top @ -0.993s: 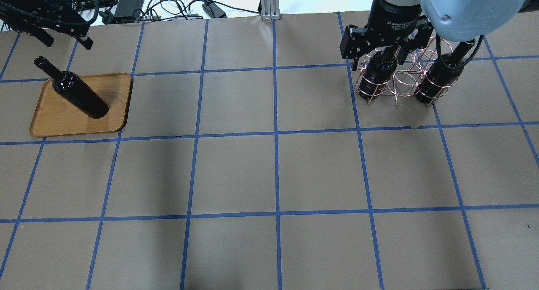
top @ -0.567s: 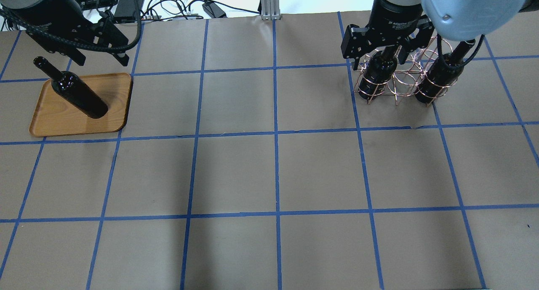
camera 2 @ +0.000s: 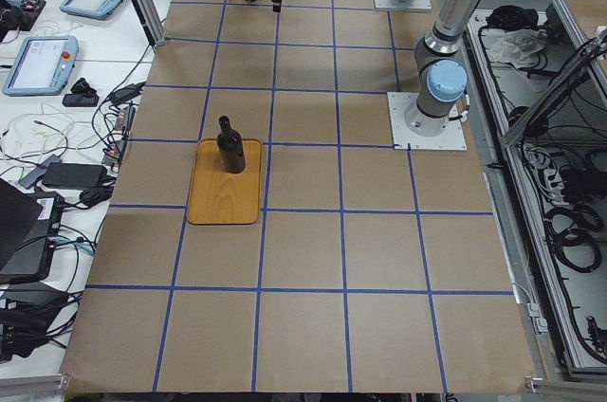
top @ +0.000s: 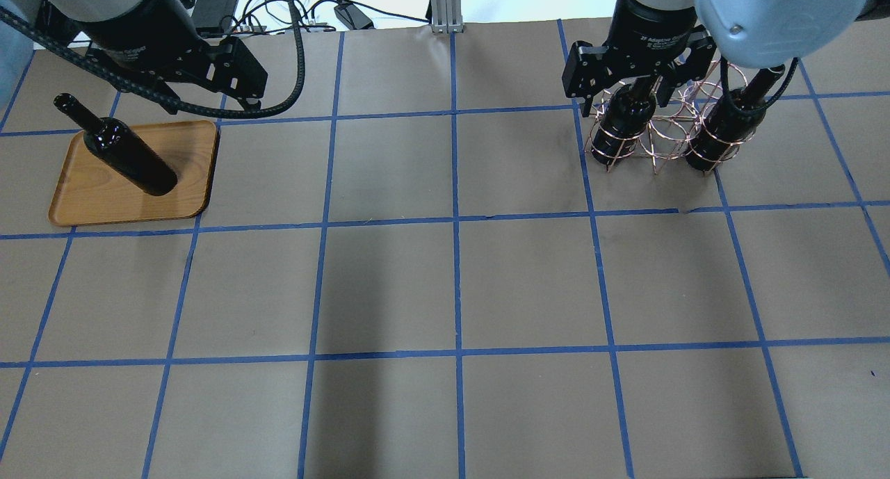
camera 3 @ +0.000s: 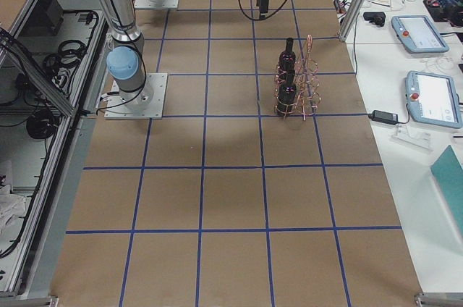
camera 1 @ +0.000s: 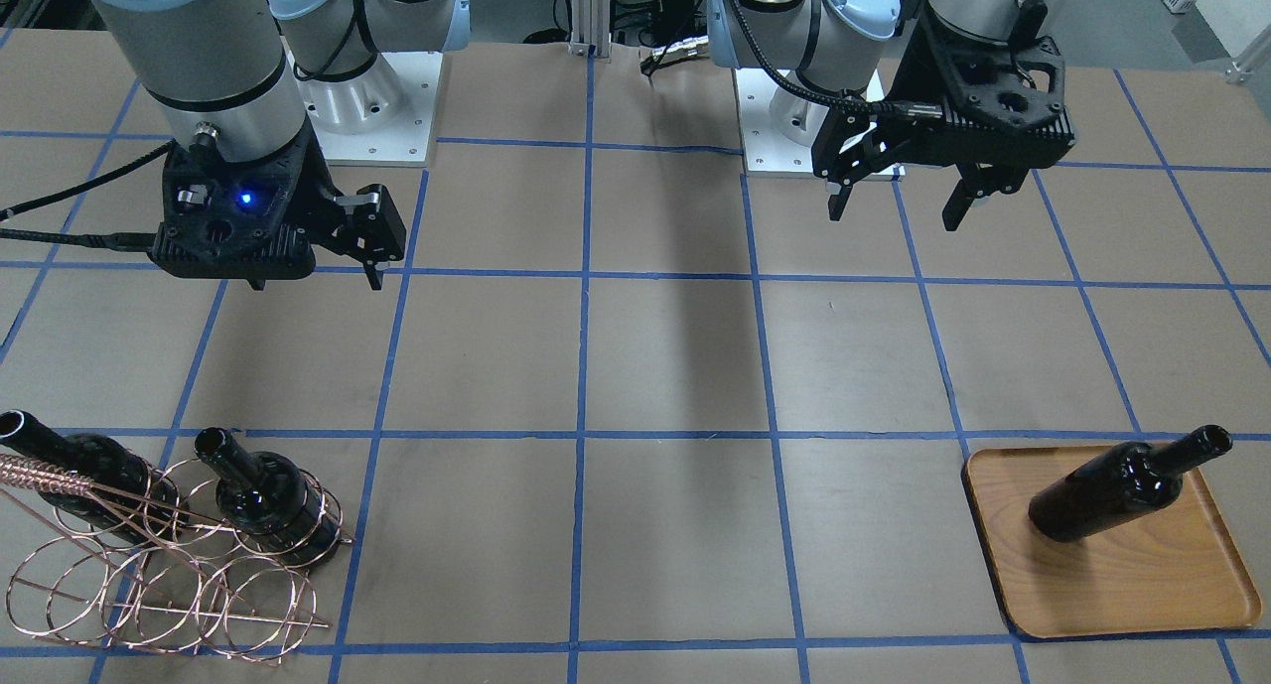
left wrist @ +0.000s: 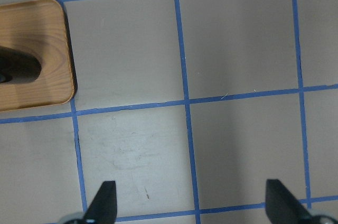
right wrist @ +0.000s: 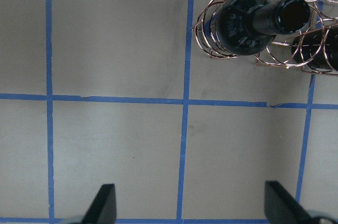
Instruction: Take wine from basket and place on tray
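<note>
Right wrist-mounted view puts the next wine [right wrist: 248,23] upright, neck up, in the basket [camera 1: 169,575], ahead of the spread, empty jaws of the right gripper [right wrist: 190,205], the nearer arm, while the left gripper [left wrist: 190,205], jaws also spread, hovers near the tray [top: 90,204] bearing one bottle [top: 128,158].

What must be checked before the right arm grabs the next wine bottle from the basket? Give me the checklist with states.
1. Right gripper open: ok, fingers spread wide.
2. Right gripper centred over a wine bottle: not ok, the bottle sits toward the wrist view's upper right.
3. Bottles left in the wire basket: ok, two, necks sticking out.
4. Room on the wooden tray: ok, one upright bottle, bare wood beside it.
5. Left gripper clear of the tray: ok, open, over the table.
</note>
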Controlling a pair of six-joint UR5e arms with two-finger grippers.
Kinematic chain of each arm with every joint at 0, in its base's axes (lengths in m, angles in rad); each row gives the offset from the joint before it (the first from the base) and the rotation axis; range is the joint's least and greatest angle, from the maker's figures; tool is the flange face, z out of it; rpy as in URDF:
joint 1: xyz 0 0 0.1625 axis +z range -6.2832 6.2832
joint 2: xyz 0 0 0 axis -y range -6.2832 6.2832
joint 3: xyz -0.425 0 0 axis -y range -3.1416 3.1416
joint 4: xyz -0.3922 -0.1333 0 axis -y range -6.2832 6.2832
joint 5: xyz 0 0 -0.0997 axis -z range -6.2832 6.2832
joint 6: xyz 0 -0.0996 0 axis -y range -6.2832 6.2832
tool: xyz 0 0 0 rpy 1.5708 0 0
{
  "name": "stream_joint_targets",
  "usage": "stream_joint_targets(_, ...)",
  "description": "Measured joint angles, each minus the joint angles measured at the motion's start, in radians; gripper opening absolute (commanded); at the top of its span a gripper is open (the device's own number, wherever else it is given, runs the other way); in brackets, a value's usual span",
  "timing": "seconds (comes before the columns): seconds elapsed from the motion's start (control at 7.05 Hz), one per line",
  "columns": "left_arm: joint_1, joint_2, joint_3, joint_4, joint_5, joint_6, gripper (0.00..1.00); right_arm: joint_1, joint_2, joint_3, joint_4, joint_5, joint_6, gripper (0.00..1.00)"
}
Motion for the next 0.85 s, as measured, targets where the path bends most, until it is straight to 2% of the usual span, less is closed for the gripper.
stream_joint_targets(0.85, -0.005, 0.011, -0.003, 0.0, 0.0, -0.013, 1.0, -0.003, 0.0, 0.0, -0.001, 0.0, 0.0, 1.0)
